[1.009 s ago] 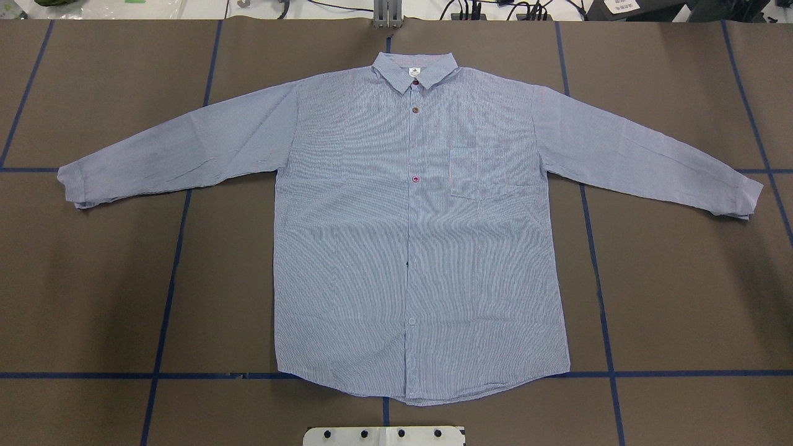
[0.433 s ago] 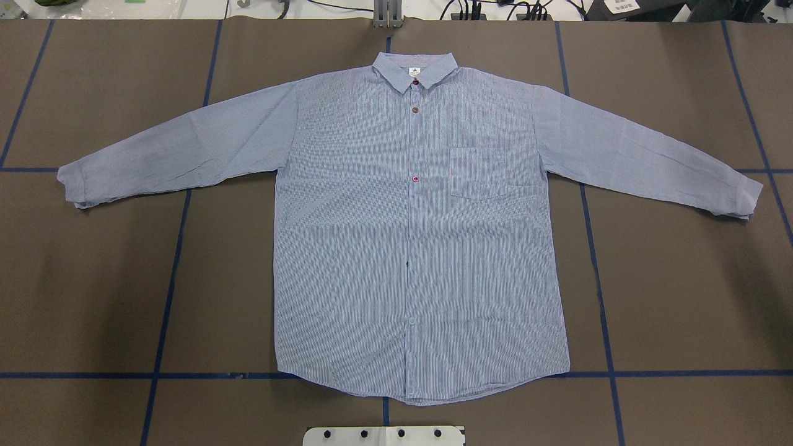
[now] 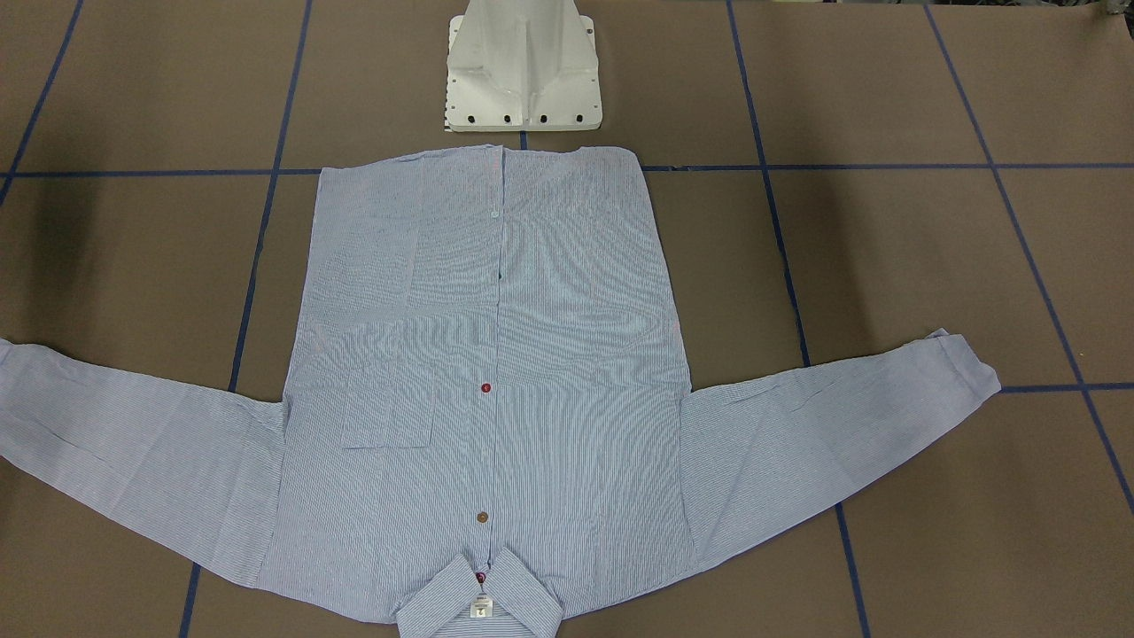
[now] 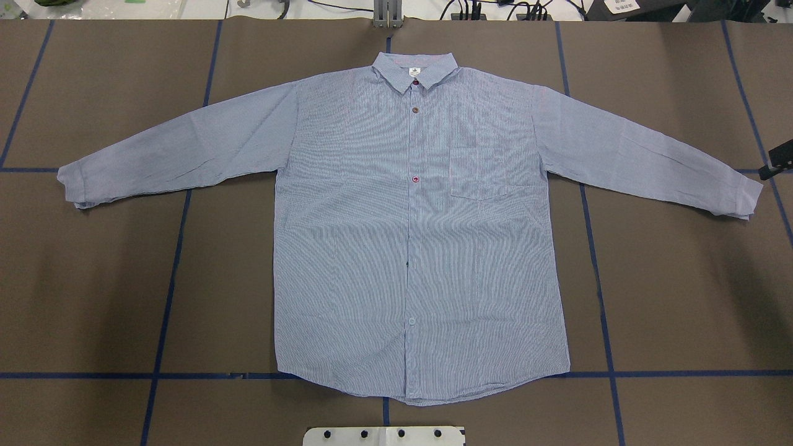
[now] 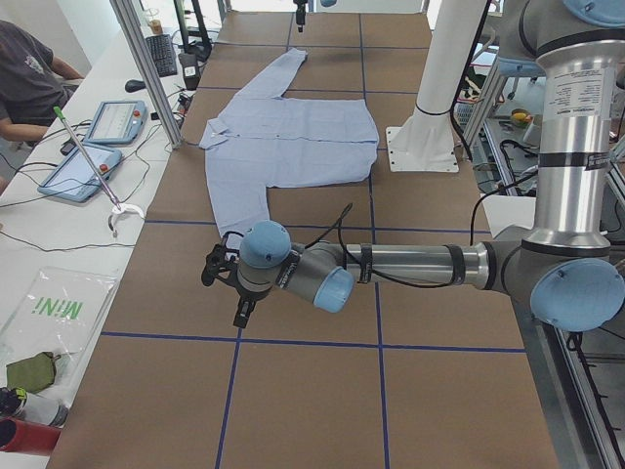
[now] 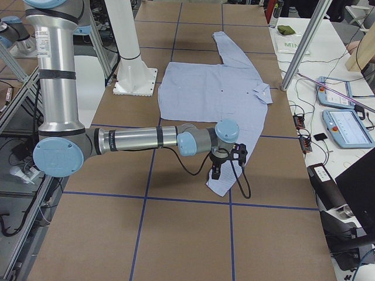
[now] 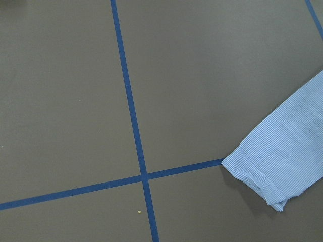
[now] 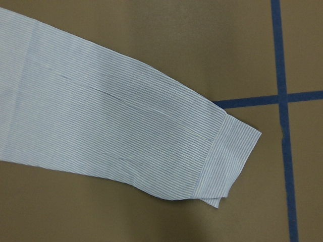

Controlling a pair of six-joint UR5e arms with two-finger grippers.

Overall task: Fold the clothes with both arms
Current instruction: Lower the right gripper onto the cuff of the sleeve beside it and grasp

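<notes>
light blue shirt point(image 4: 409, 248) flat, neck label point(image 3: 479, 606) illegible; bag point(image 5: 54, 313) reads "mini"

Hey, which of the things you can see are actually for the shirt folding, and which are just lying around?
For the job:
shirt
left arm
right arm

Just lying about, on the side bench:
tablet
green pouch
plastic bag
</notes>
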